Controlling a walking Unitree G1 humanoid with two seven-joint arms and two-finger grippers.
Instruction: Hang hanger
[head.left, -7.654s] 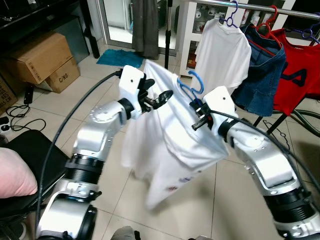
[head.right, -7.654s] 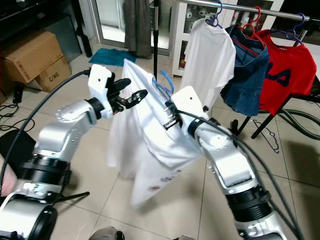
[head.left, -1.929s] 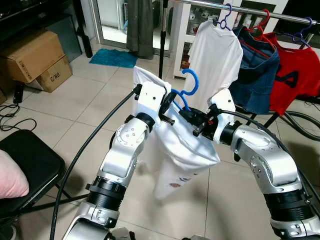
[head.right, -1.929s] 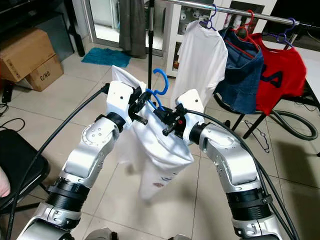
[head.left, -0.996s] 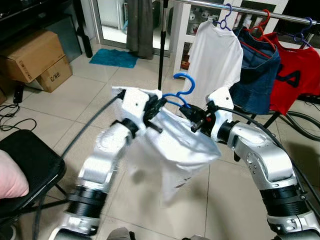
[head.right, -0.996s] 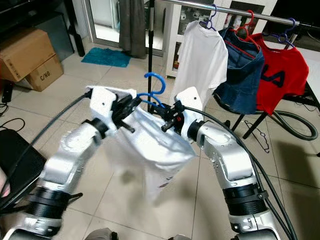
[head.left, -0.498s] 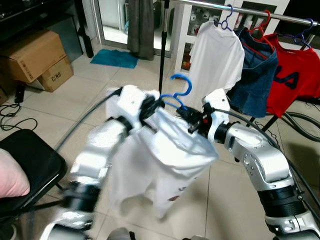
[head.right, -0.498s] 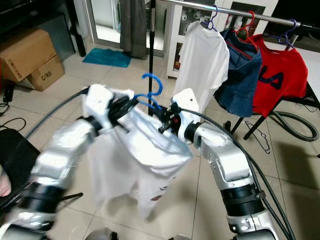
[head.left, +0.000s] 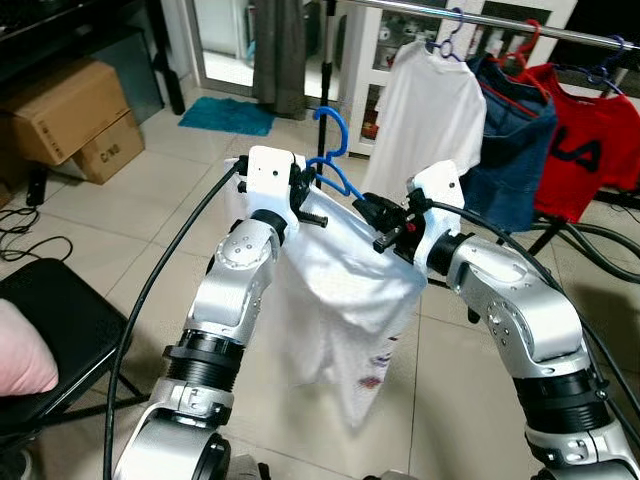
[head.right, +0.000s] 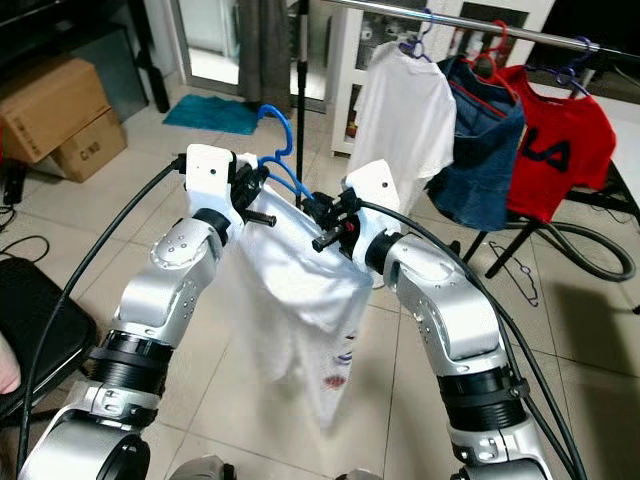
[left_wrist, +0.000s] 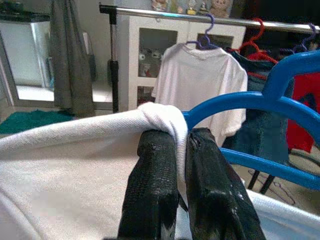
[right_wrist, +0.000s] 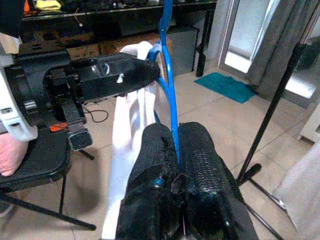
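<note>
Blue hanger held in front of the robot

Left gripper pinches the white shirt, right gripper clamps the hanger (shirt could slip off).

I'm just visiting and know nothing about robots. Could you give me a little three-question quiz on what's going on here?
1. True or false: the blue hanger already hangs on the rail.
2. What is the left claw pinching? A) white shirt B) red shirt C) cardboard box
3. Fill in: the right claw is closed on the ____ hanger.

Key: 1 false; 2 A; 3 blue.
</note>
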